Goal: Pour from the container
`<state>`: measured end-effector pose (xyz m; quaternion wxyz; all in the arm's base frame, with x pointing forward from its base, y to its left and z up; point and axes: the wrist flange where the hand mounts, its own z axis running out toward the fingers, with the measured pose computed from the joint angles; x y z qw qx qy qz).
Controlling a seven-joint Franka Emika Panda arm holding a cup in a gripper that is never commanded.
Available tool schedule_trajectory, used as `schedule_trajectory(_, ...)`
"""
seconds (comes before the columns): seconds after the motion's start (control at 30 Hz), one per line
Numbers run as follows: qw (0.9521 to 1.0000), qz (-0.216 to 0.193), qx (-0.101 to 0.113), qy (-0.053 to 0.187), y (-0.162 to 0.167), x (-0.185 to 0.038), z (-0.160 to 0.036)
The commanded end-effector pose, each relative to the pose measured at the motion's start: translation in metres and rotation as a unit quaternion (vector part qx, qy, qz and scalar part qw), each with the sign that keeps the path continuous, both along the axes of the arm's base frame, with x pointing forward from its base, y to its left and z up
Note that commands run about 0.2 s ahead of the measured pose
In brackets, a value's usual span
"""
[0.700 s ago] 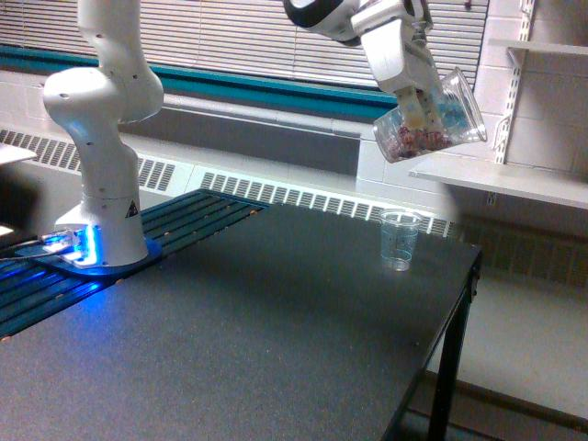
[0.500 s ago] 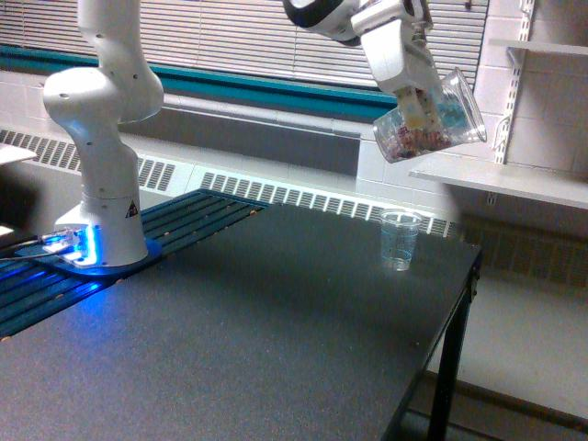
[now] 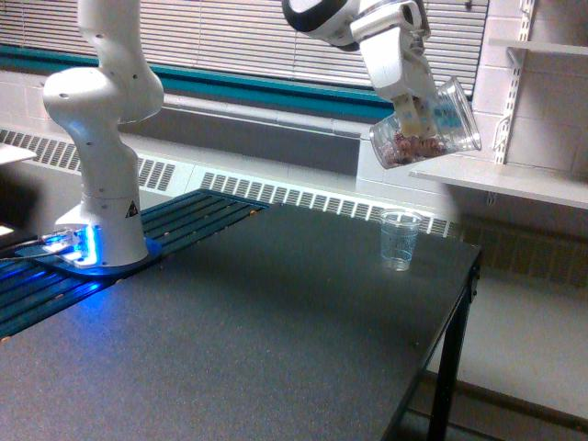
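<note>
High above the bench [image 3: 276, 349], the container [image 3: 427, 124] hangs tilted, its wide mouth turned toward the exterior view's right and slightly up, its base lower on the left. Small reddish and pale pieces sit heaped in that lower end; what they are is too blurred to tell. Its wall is clamped by the gripper [image 3: 415, 110], whose fingertips are partly hidden against the clear plastic. Below it, 1 narrower clear cup [image 3: 398, 240] stands upright near the bench's far edge; whether it holds anything cannot be made out. The arm's base [image 3: 99, 220] stands at the left, lit blue.
</note>
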<state>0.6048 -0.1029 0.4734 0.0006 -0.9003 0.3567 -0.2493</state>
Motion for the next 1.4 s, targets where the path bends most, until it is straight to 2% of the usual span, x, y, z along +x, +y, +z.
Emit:
schedule_trajectory(0.03, 0.9996, 0.028, -0.002, -0.003, 0.031, 0.004, -0.002)
schedule_trajectory(0.37, 0.9968, 0.080, 0.001, -0.005, 0.091, 0.008, -0.014)
schedule_trajectory(0.63, 0.9916, 0.129, 0.005, -0.003, 0.149, -0.004, -0.031)
schedule_trajectory(0.87, 0.9839, 0.179, 0.005, -0.003, 0.198, -0.029, -0.045)
schedule_trajectory(1.23, 0.9705, 0.240, -0.013, 0.014, 0.253, -0.086, -0.076)
schedule_trajectory(1.4, 0.9646, 0.262, -0.003, 0.027, 0.274, -0.110, -0.085)
